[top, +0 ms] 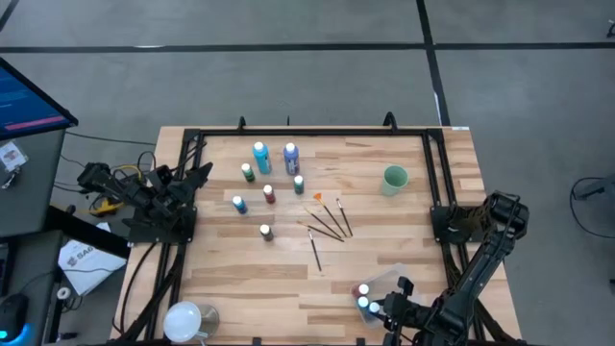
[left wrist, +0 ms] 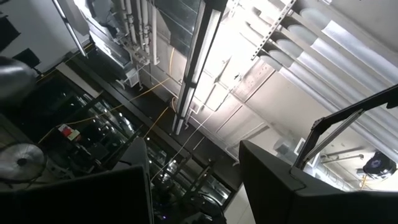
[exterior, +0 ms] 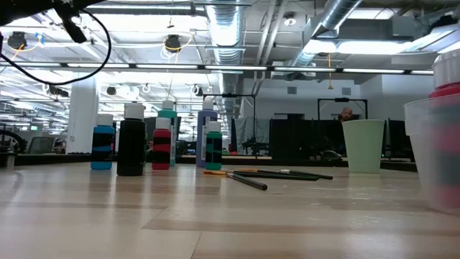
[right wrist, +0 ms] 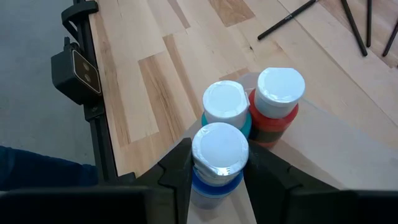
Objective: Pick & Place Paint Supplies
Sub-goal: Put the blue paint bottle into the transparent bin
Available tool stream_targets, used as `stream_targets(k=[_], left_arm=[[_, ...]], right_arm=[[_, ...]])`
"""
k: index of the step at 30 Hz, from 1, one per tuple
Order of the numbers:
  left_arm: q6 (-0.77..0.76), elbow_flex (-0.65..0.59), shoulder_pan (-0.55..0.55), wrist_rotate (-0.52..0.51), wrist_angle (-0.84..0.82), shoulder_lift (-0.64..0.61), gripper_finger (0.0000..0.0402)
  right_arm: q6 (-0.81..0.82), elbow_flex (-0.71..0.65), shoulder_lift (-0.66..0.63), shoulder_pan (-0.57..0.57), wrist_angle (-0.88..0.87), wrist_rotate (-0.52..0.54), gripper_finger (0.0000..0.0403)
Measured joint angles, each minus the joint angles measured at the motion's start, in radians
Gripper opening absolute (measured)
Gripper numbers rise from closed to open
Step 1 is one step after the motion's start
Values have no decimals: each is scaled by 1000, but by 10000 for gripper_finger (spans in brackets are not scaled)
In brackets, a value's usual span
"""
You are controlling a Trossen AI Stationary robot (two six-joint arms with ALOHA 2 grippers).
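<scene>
Several paint bottles (top: 269,183) stand upright on the far-left part of the table, also seen in the low view (exterior: 154,144). Several dark-handled brushes (top: 327,223) lie flat beside them. A clear tub (top: 394,277) at the near right holds a teal bottle (right wrist: 225,106), a red bottle (right wrist: 278,99) and a blue bottle (right wrist: 217,152), all white-capped. My right gripper (right wrist: 219,171) is over the tub, shut on the blue bottle. My left gripper (left wrist: 193,193) is open and points at the ceiling, beside the table's left edge. My right gripper pinches the blue bottle between its two fingers (right wrist: 177,171), one on each side at its white cap (right wrist: 219,146) and shoulder. The bottle is upright inside the tub, close beside the teal one. Whether it stands on the tub's floor, I cannot tell.
A pale green cup (top: 395,179) stands upright at the far right, also in the low view (exterior: 363,146). A white round object (top: 183,317) sits at the near-left corner. Black frame rails (top: 437,173) run along the table's sides. Bare wood lies in the near middle.
</scene>
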Motion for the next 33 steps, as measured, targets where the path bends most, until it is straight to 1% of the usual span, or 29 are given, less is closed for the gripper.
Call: stream_targets(k=[12, 33], left_arm=[[0, 0, 0, -2, 0, 0, 132], [0, 0, 0, -2, 0, 0, 132]], right_arm=[[-1, 0, 0, 2, -13, 0, 114], [-49, 0, 0, 0, -20, 1, 114]])
